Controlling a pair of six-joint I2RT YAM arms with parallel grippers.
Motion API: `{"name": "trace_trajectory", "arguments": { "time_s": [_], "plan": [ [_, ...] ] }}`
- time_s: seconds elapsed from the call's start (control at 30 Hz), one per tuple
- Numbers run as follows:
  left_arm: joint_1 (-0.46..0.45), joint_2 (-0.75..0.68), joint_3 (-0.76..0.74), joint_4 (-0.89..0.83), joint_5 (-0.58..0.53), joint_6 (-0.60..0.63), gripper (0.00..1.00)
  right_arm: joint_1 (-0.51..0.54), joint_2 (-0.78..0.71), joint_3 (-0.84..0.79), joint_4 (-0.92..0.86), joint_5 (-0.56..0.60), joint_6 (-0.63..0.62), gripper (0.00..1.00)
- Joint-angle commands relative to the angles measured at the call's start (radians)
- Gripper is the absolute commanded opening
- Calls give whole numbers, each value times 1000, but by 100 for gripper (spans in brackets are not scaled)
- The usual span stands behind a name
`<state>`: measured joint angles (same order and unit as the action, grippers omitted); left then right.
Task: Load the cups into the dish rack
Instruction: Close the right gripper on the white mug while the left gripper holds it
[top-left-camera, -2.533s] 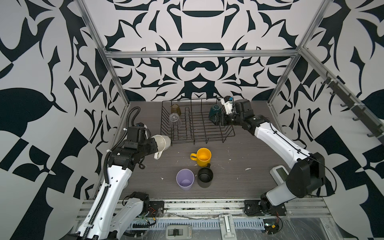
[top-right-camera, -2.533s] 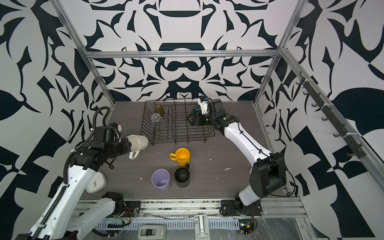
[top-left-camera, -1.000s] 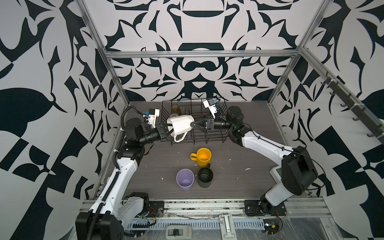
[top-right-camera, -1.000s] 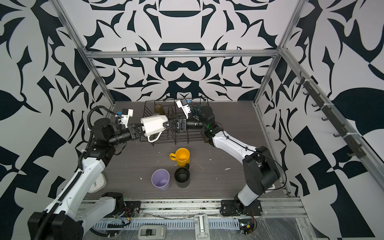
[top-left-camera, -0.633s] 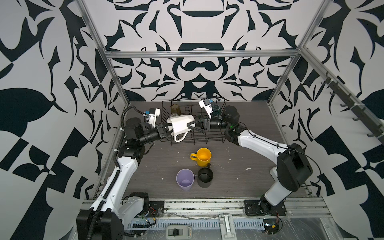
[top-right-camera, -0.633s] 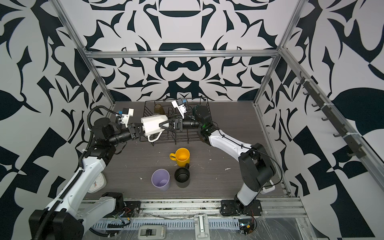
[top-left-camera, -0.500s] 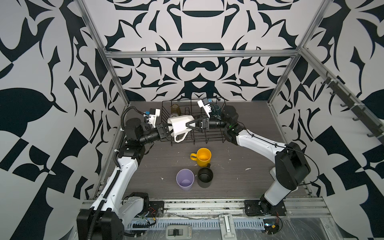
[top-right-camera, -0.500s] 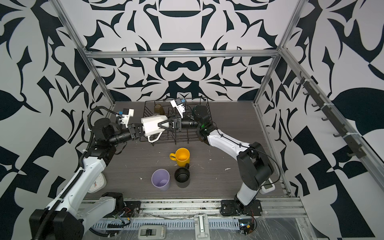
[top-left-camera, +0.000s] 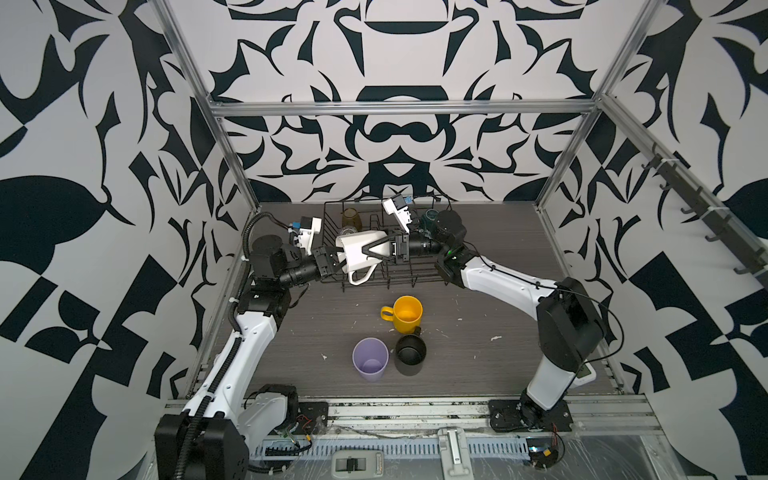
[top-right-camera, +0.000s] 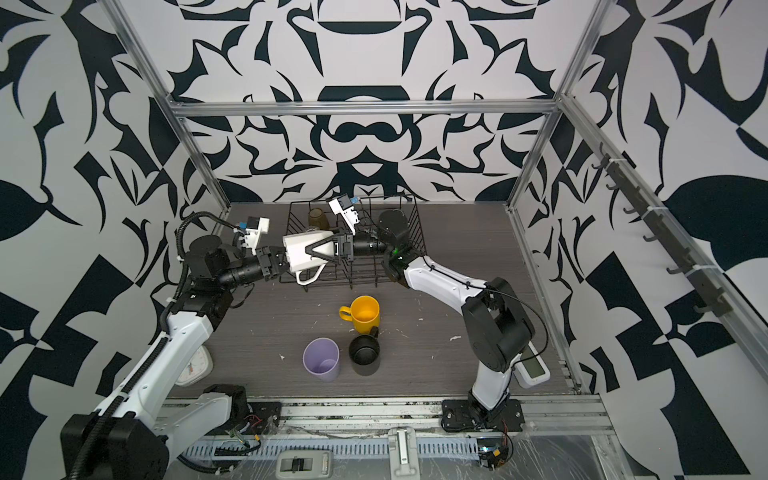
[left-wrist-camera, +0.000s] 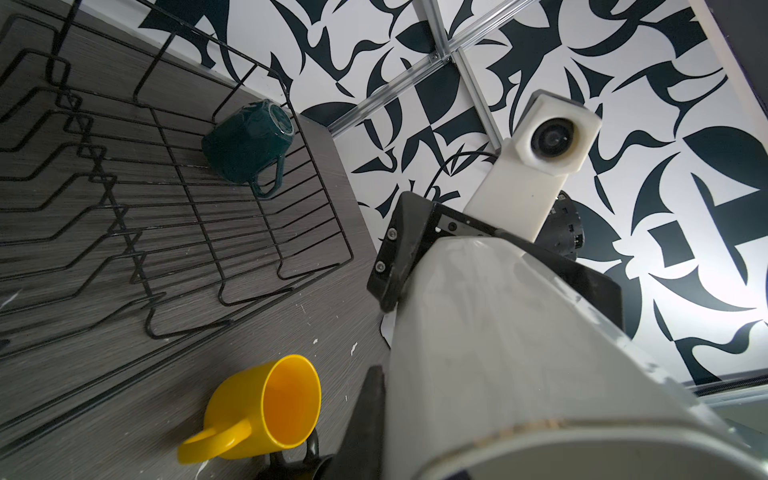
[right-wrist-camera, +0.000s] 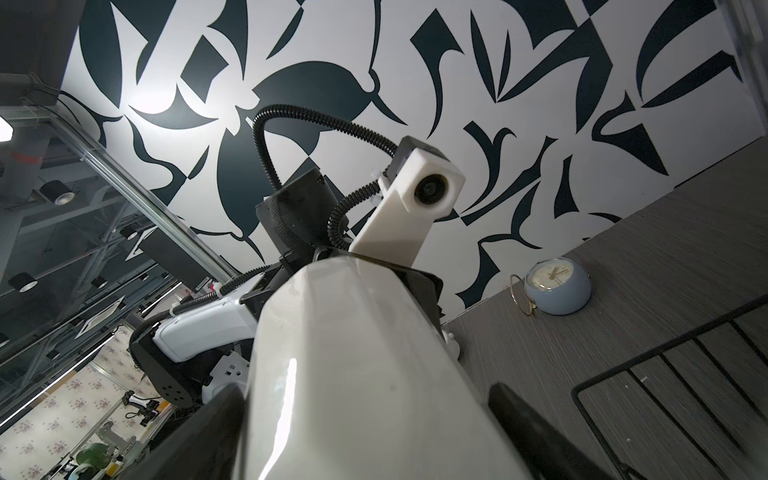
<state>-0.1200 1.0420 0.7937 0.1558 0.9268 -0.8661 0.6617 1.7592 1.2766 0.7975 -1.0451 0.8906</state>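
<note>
Cream mug (top-left-camera: 352, 252) (sideways) in left gripper (top-left-camera: 334, 258)

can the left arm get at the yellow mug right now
Probably not yet: the left gripper is shut on the cream mug, the right gripper's open jaws around it. The way to the yellow mug looks free.

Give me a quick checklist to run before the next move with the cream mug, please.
1. Left gripper shut on cream mug: ok.
2. Right gripper fingers straddling the mug body: ok.
3. Right gripper shut on the mug: not ok, jaws stand wide.
4. Bare prongs in dish rack beside dark-green mug: ok.
5. Mug handle clear of rack wires: cannot tell.
</note>
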Motion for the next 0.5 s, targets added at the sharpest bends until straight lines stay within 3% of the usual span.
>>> {"name": "trace_trajectory", "arguments": {
  "time_s": [0.0, 0.47],
  "plan": [
    [2, -2, 25, 97, 43, -18, 0, 15, -10, 45, 17, -13, -6, 93],
    [2, 24, 51, 101, 51, -35, 0, 52, -50, 82, -293, 7, -237, 80]
  ]
}}
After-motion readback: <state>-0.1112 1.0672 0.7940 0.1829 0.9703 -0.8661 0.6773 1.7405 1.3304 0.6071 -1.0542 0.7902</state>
